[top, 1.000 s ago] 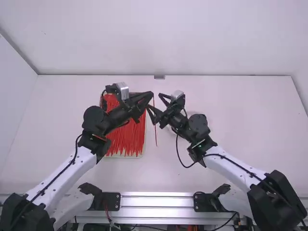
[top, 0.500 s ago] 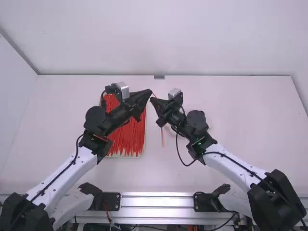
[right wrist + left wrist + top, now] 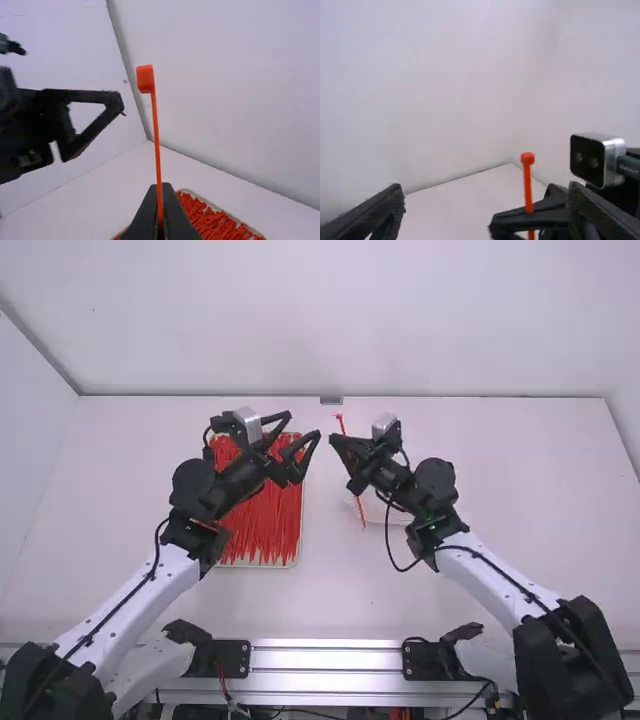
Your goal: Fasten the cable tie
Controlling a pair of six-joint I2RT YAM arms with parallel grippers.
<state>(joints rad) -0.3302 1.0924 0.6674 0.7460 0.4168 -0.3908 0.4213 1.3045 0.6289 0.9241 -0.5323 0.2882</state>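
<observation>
Fingers [image 3: 146,220] of the right gripper [image 3: 343,448] are closed tight on one red cable tie [image 3: 352,485], pinching the strap partway along. Left gripper [image 3: 303,427] has its jaws spread wide, nothing between them.

- Tie location: held above the table [image 3: 520,470], just off the right long edge of the tray [image 3: 296,558] of spare red ties [image 3: 255,515], level with the tray's far half.
- Long axis: roughly parallel to the tray's long sides, slightly slanted. Square head [image 3: 145,78] points to the tray's far end and sticks out past the right fingertips. Tail trails toward the tray's near end. Cannot tell whether the tail tip touches the table.
- Left gripper hangs over the tray's far right corner, near the tie's head but apart from it. From the left wrist, the tie [image 3: 527,192] stands upright in the right gripper's fingers.
- Edges: the table's far edge and wall sit just past the tray's far end, with a small grey bracket [image 3: 331,399] there.
- Room: on the tie's side away from the tray, white table runs wide to the side wall.
</observation>
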